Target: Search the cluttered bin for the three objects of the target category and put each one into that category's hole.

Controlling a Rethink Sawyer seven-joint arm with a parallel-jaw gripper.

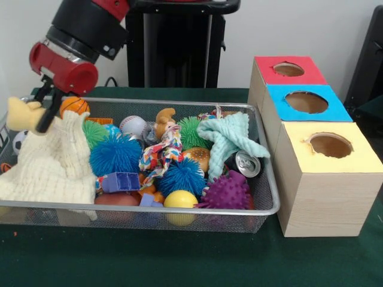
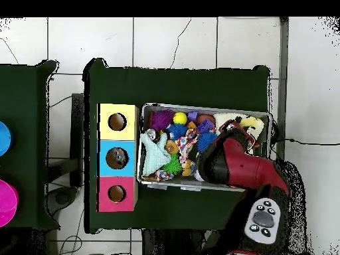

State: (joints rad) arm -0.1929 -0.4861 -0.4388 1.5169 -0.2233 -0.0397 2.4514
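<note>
The gripper (image 1: 37,116) hangs over the end of the wire bin (image 1: 263,210) farthest from the boxes, pinching a pale yellow toy that sticks out beside its black fingers (a cream muslin cloth lies inside the bin). The bin sits mid-table, packed with spiky balls (image 1: 115,154), a mint cloth (image 1: 230,140) and a drink can (image 1: 246,163); no clear bottle shows. The blue-topped hole (image 1: 306,102) is the middle of 3 boxes near the table's side edge.
</note>
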